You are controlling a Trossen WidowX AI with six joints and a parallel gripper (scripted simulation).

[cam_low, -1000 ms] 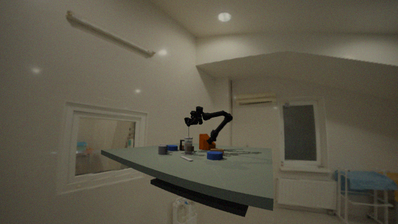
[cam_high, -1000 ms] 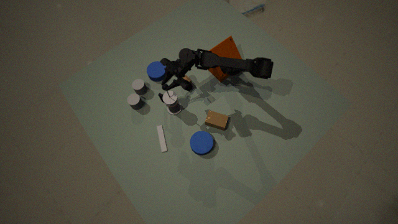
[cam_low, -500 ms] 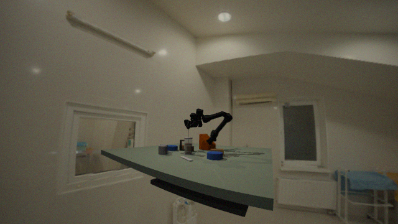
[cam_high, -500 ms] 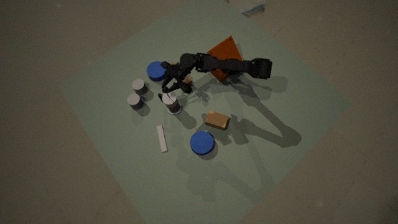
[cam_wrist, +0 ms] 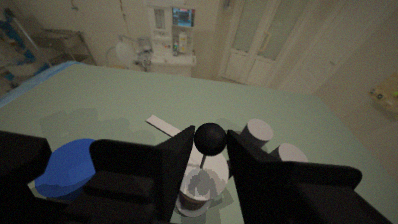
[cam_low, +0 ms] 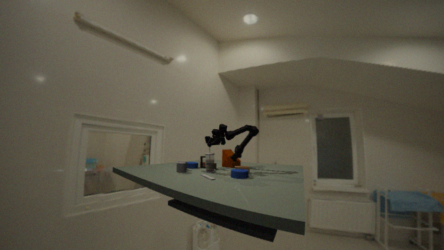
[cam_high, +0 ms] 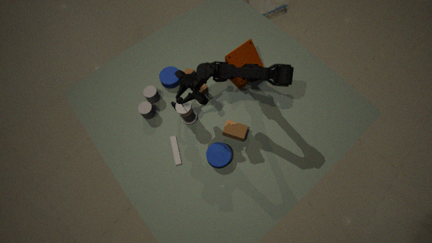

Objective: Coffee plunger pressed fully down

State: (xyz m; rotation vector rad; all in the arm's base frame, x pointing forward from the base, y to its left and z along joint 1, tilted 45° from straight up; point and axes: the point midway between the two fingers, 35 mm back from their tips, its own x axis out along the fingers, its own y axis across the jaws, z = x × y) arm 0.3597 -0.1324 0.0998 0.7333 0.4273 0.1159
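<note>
The claw (cam_wrist: 210,145) grips the plunger's black knob (cam_wrist: 210,139) above the coffee press (cam_wrist: 202,187), which stands upright on the tabletop (cam_wrist: 100,105) beside two grey cylinders (cam_wrist: 257,132). A straight vertical push should keep it steady. The arm (cam_low: 239,133) arches out, wrist angled down.

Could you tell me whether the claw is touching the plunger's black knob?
Touching: the wrist view shows both fingers pressed against the knob, no gap.
</note>
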